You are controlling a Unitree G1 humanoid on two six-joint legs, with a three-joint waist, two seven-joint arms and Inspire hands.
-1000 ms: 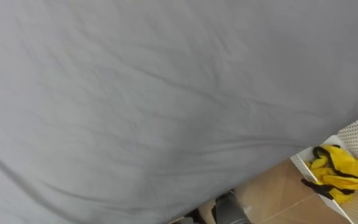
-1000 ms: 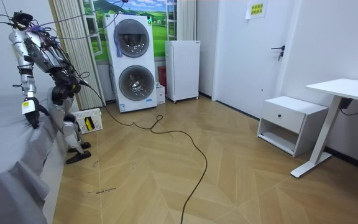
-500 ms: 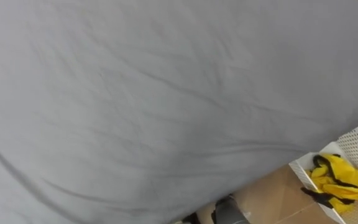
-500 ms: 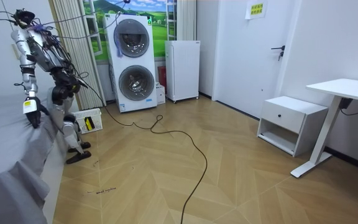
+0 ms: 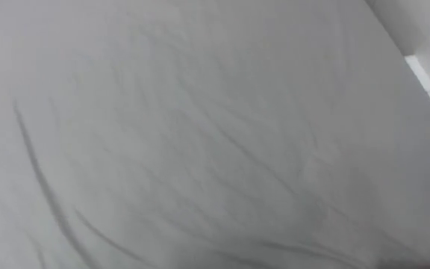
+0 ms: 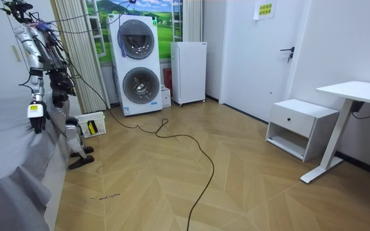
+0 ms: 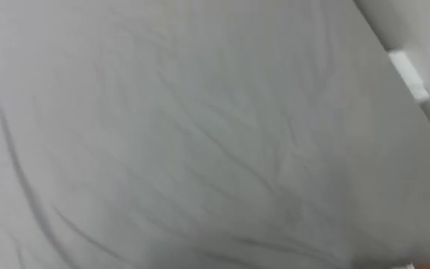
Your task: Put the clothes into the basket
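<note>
In the left eye view a grey sheet spreads across nearly everything, soft matte cloth with long shallow creases that fan from the lower middle and one darker fold curving down the left side. At the far right corner a pale smooth wall carries a small white rectangular plate. The right eye view gives the same creased cloth and the same plate near its right edge. In the room view the robot stands at the room view's left, close against a bed whose grey sheet hangs in loose folds over the near edge. Its left hand hangs low beside the mattress edge, too small and dark to tell how its fingers stand or whether they hold anything. Just behind its legs, on the floor, sits a white basket with perforated walls and a boxy shape, and a patch of yellow garment shows inside it. Farther off stand a stacked white washer and dryer with round glass doors, a small white cabinet, a low white nightstand and a white desk on a glossy herringbone wood floor.
</note>
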